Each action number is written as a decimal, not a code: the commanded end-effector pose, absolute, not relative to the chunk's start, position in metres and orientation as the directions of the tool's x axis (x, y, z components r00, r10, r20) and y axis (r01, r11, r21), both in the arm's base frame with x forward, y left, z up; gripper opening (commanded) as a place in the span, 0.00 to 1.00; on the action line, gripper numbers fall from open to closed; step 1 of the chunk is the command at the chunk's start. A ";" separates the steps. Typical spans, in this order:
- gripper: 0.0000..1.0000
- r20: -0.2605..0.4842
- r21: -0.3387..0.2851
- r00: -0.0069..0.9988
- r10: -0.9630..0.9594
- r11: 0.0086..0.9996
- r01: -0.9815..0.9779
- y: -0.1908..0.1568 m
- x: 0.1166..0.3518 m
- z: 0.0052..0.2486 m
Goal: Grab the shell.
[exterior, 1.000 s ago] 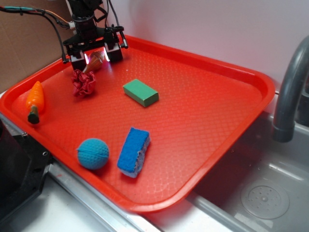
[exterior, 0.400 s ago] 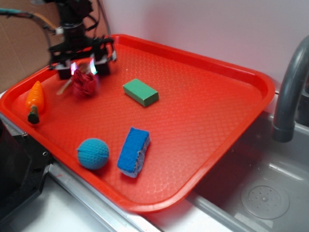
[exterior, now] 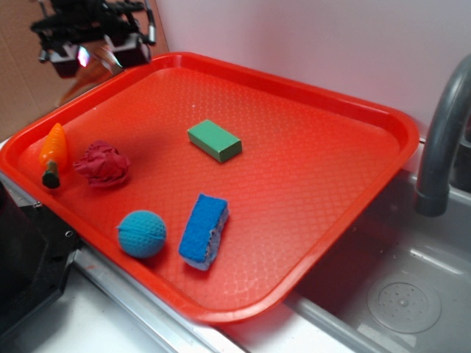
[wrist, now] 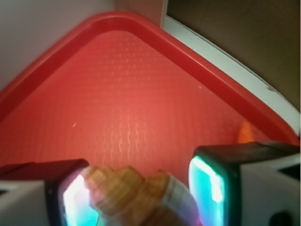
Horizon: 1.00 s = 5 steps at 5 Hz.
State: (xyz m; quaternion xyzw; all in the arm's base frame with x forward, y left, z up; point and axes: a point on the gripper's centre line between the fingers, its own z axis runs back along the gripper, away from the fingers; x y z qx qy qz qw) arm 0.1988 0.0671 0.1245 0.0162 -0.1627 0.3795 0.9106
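The gripper (exterior: 96,53) is now raised above the tray's (exterior: 383,118) far left corner, higher and further left than a moment ago, when it hung low over the red ruffled lump (exterior: 102,163). That lump has shifted too — it now lies near the left edge, just beside the carrot (exterior: 54,151), well away from where it sat before. The shell (wrist: 141,195) is off the tray surface, clamped between the two fingers (wrist: 216,188); the wrist view shows its ridged tan body pressed against the left pad, though whether it touches the right pad is hard to say.

From the outside view the shell shows only as a blurred tan sliver under the gripper. The green block (exterior: 214,140), blue sponge (exterior: 204,230) and blue ball (exterior: 142,233) lie unmoved. The wrist view cuts off the shell's lower part — its tip is out of frame.
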 end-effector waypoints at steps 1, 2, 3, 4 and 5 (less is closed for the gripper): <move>0.00 0.308 -0.120 0.831 0.464 0.885 -0.450 0.028 0.200 0.208; 0.00 0.223 -0.198 0.891 0.395 0.913 -0.356 0.020 0.209 0.216; 0.00 0.093 -0.306 0.918 0.385 0.889 -0.342 0.023 0.208 0.220; 0.00 0.064 -0.329 0.926 0.371 0.884 -0.331 0.023 0.205 0.221; 0.00 0.082 -0.292 0.919 0.386 0.891 -0.348 0.020 0.207 0.219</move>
